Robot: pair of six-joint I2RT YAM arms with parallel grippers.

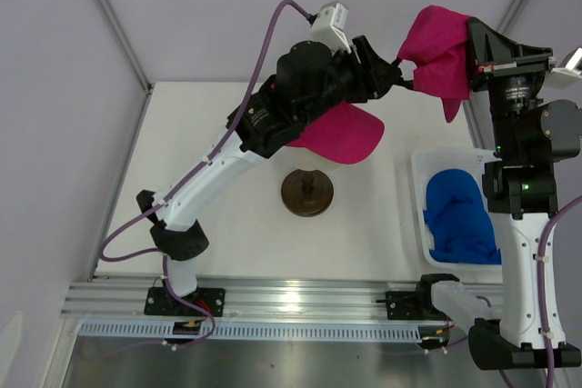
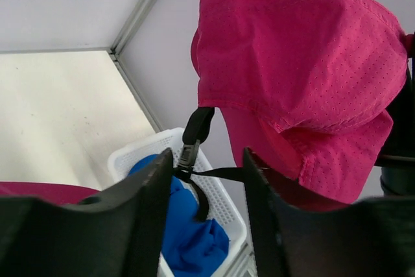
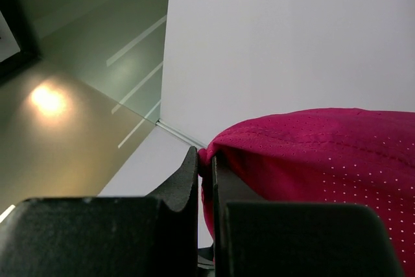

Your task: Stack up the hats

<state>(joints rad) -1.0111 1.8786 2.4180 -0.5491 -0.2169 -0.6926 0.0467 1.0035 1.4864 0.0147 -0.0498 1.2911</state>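
Observation:
My right gripper [image 1: 472,45] is shut on the edge of a magenta-pink hat [image 1: 439,50] and holds it high at the back right; the pinch shows in the right wrist view [image 3: 205,160], with the hat [image 3: 324,167] beside it. My left gripper [image 1: 401,75] is open right next to that hat [image 2: 298,63]. Its jaws stand either side of the hat's black back strap [image 2: 224,174], whose buckle [image 2: 190,154] hangs between them [image 2: 207,180]. A second magenta hat [image 1: 344,132] lies under the left arm. Blue hats [image 1: 462,215] lie crumpled in a white basket [image 1: 419,173].
A dark round stand [image 1: 306,193] sits at the table's middle, in front of the left arm. The basket [image 2: 224,199] with the blue fabric [image 2: 188,238] is at the right edge, next to the right arm's column. White walls close the back and both sides.

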